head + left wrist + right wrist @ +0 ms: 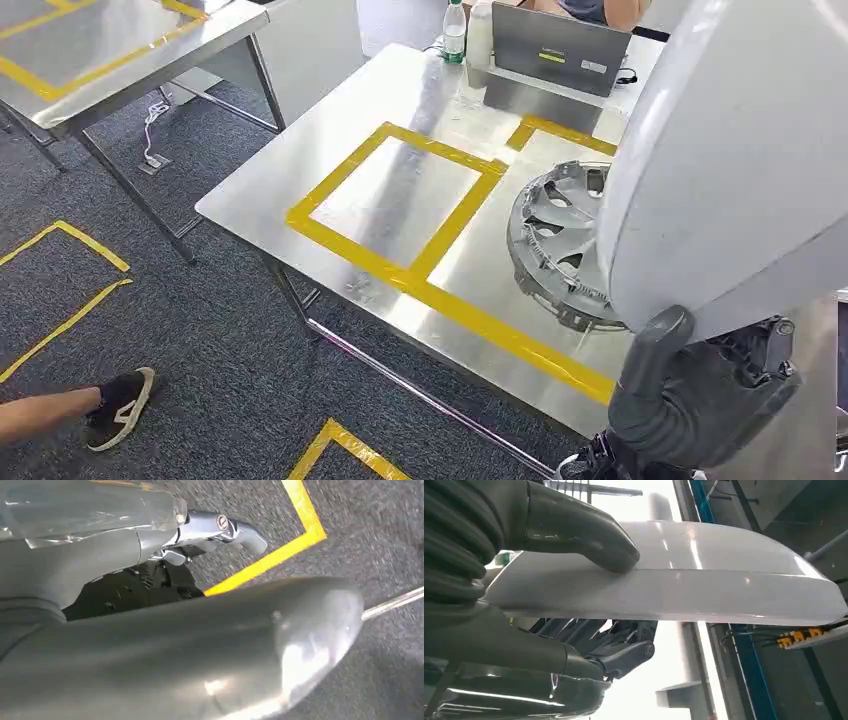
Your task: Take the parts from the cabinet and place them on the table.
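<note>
My right hand (700,395) clamped the white panel (740,150) at the frame's right above the steel table (300,170), mid-carry; I judged lowering it beside the hubcap (560,245) came next; my left hand's state I couldn't tell.

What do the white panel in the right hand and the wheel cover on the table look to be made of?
White panel: glossy painted plastic or sheet metal, judging by sharp reflections; uncertain which. Wheel cover: likely silver-painted plastic, with a matte sheen and thin moulded spokes. Table: brushed steel with streaky reflections. The right hand grips the panel.
</note>
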Controlling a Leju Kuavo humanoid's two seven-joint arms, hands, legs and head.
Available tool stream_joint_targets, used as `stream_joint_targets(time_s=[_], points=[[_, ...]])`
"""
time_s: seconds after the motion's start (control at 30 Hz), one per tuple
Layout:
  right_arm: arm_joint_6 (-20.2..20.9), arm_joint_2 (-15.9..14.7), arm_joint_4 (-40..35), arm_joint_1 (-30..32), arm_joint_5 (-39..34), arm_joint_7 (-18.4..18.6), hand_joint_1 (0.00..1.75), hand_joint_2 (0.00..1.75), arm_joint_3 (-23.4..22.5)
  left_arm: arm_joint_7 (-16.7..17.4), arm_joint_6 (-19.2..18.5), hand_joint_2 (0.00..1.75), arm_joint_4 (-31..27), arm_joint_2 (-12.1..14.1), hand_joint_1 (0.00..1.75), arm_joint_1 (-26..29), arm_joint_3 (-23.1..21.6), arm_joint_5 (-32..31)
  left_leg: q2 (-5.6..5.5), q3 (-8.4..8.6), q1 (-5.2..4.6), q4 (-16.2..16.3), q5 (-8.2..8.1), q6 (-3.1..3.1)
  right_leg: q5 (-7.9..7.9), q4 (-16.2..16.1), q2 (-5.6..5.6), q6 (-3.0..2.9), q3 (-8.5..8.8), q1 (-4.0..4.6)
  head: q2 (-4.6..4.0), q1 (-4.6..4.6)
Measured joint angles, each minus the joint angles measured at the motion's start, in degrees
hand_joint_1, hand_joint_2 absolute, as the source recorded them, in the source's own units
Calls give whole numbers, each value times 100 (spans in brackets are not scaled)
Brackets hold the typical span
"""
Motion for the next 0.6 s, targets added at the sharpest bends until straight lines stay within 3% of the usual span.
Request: stream_joint_targets(time_s=[0.03,0.07,0.13,0.27,0.37,0.43,0.6], points=[[0,0,2,-11,9,0,175,175,2,-4,0,0,0,-2,0,-14,-2,-7,16,4,-22,-103,-185,24,-28,6,2,43,-41,9,0,-7],[0,7,4,-16,24,4,175,175,2,-7,0,0,2,-7,0,-4,-7,-9,14,47,-22,-128,25,63,-56,-4,-3,83,-61,14,0,0],[0,9,4,-32,55,-2,175,175,2,-13,-2,0,2,-9,0,7,-7,-9,10,54,-2,-124,70,49,-82,19,-17,-63,-29,27,0,4],[2,7,7,-45,57,0,175,175,2,-26,-9,0,2,-15,0,-1,-11,-9,0,63,-5,-127,23,93,-88,-101,-19,-47,39,34,0,2],[6,7,9,-48,55,0,175,175,2,-28,-11,0,2,-15,0,-3,-13,-11,1,71,-7,-126,2,117,-93,-137,-19,-2,62,34,0,4],[9,7,11,-51,55,0,175,175,2,-28,-11,0,2,-15,0,-3,-13,-11,2,71,-7,-124,0,119,-83,-156,-19,84,68,30,0,2],[101,13,53,-91,103,0,175,175,0,-28,-7,0,2,-13,0,-5,-13,-11,2,79,-7,-127,-1,119,-79,-160,-19,104,71,32,0,-2]])
